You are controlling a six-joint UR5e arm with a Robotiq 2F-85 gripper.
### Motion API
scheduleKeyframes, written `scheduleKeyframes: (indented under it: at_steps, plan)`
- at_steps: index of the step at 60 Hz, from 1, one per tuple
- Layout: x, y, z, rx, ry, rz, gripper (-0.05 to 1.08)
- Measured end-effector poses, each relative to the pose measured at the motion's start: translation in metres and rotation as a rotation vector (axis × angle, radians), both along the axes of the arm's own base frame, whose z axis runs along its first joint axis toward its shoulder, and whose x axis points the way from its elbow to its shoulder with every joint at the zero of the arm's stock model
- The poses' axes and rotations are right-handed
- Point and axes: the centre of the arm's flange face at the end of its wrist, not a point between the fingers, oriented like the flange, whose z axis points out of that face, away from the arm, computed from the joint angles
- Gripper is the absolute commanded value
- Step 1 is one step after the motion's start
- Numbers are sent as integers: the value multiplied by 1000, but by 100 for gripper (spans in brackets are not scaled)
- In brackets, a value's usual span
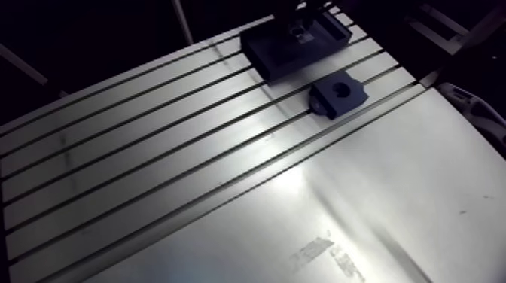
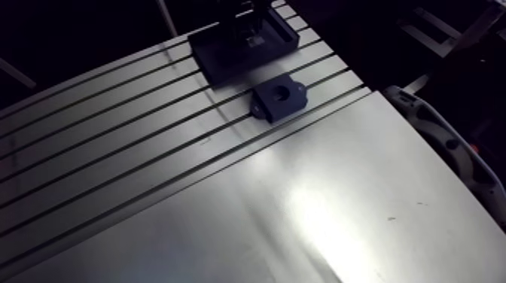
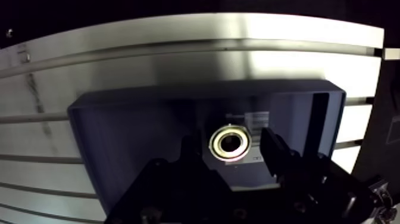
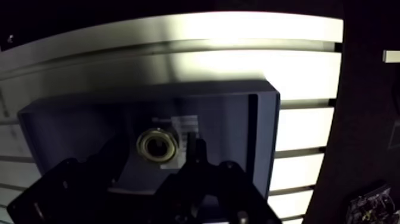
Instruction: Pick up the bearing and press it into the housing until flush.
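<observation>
In the wrist view the end effector [image 3: 226, 142], jaws apart, straddles the bearing [image 3: 230, 143] lying in the tray [image 3: 119, 125], so the grasp step wants closing squarely on it; in the arm view the empty housing [image 1: 340, 93] sits just beside that tray.

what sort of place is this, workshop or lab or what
Probably a robotics lab or assembly test bench: a slotted aluminium table, a dark tray holding a bearing, a housing block beside it, and a robot gripper over the tray.
</observation>
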Motion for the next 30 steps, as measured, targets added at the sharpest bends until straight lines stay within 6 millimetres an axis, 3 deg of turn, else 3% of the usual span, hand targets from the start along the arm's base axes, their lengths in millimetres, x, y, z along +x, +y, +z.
scheduleKeyframes:
  at_steps: [30]
  plan:
    - [-1,0,-1,0,0,1,46]
